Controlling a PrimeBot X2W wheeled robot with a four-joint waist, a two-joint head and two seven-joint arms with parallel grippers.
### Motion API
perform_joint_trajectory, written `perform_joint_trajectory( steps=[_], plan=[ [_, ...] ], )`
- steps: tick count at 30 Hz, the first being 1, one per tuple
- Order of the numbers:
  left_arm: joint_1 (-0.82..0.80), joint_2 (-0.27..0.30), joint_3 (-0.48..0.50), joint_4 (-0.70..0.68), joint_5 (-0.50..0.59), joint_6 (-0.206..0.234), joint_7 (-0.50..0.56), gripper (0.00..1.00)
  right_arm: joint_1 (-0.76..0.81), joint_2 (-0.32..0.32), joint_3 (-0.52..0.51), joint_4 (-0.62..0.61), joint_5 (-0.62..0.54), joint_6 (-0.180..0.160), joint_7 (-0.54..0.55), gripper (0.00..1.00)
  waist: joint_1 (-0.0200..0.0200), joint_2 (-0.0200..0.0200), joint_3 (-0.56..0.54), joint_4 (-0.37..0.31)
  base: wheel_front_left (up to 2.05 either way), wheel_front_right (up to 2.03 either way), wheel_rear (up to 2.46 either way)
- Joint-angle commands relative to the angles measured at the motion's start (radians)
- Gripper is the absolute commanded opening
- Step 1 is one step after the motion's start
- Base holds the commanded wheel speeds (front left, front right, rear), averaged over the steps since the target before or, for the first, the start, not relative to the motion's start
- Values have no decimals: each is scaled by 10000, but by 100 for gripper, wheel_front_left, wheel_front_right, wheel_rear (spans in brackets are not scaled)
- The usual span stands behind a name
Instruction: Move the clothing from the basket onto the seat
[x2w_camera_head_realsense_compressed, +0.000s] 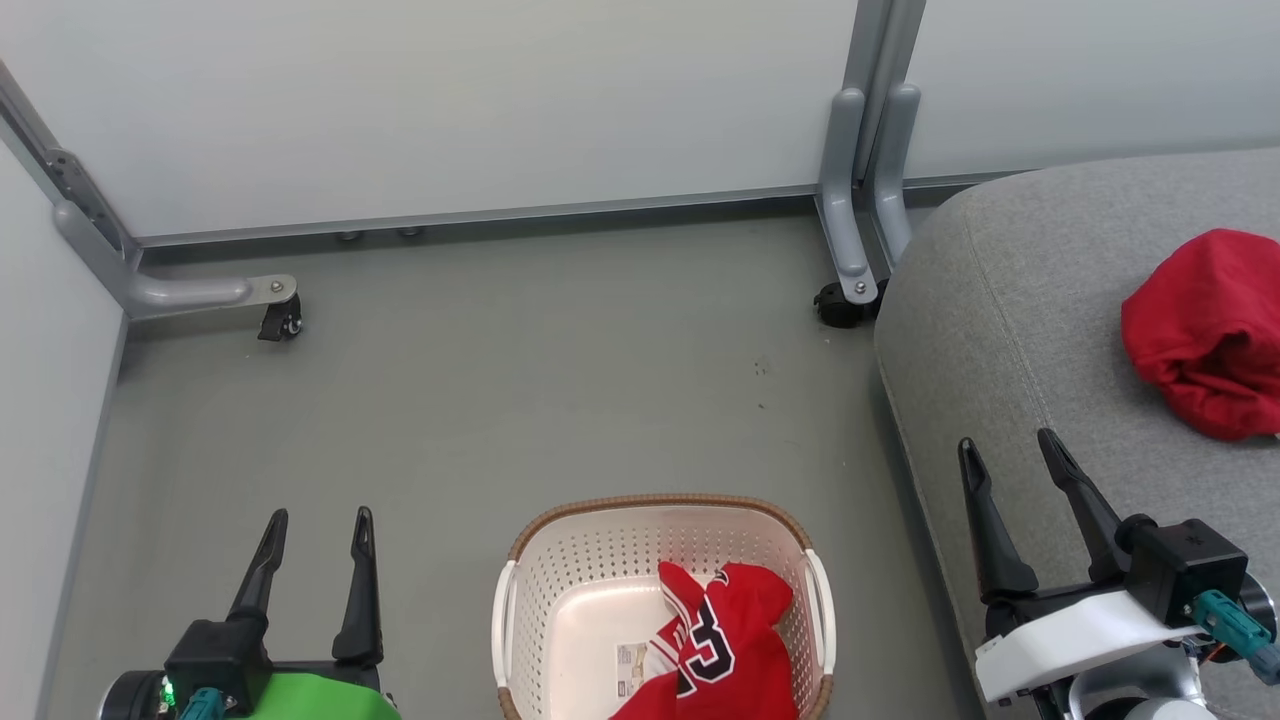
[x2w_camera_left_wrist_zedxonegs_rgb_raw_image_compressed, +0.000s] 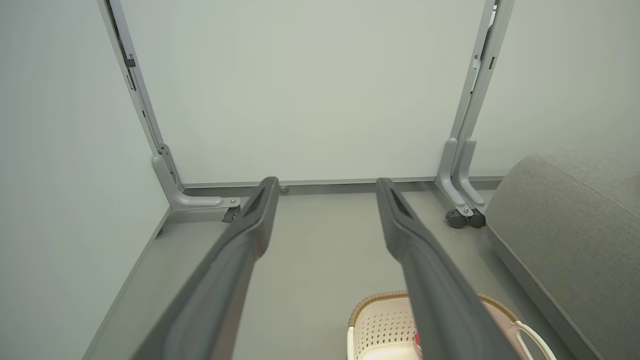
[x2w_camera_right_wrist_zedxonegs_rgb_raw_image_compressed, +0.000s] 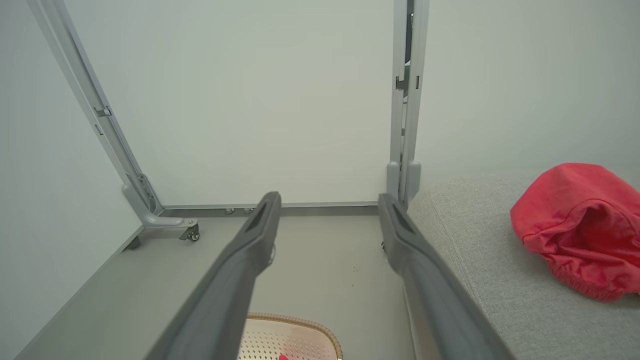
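Note:
The cream basket (x2w_camera_head_realsense_compressed: 540, 600) with a brown rim stands on the floor at the bottom centre. Inside it, on the right, lies the red jersey (x2w_camera_head_realsense_compressed: 725, 645) with white-and-black numerals. The plain red shirt (x2w_camera_head_realsense_compressed: 1205, 330) sits bunched on the grey seat (x2w_camera_head_realsense_compressed: 1010, 300) at the right, and shows again as a red heap (x2w_camera_right_wrist_zedxonegs_rgb_raw_image_compressed: 580, 225) in the right wrist view. My left gripper (x2w_camera_head_realsense_compressed: 318, 522) is open and empty, left of the basket. My right gripper (x2w_camera_head_realsense_compressed: 1008, 445) is open and empty over the seat's front edge, well left of the shirt.
Pale partition panels close off the back and the left side. Their grey feet with castors stand on the floor at the left (x2w_camera_head_realsense_compressed: 280, 318) and by the seat's corner (x2w_camera_head_realsense_compressed: 845, 300). A barcode sticker (x2w_camera_head_realsense_compressed: 632, 668) lies on the basket's bottom. Grey floor stretches ahead of the basket.

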Motion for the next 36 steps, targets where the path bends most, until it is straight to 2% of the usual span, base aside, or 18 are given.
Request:
perform_joint_trajectory(
  steps=[1,19,27,36],
  plan=[
    [157,2,52,4,34,-21,-6,100,87,-7,14,-58,-49,2,35,100,1,0,25,1,0,0,0],
    [-458,-122,49,-189,435,-173,-5,100,-180,2,-120,-381,-69,2,129,100,1,0,543,25,0,0,0],
    [-2439,-640,-1135,515,1084,-676,97,100,-1139,-77,-236,-1092,-126,2,44,100,1,0,2385,-355,0,0,0],
    [-5077,-1367,-3004,2894,1733,-1434,280,100,-2540,-32,-161,-1620,-23,2,-424,100,1,0,5023,-1152,0,0,0]
  ],
)
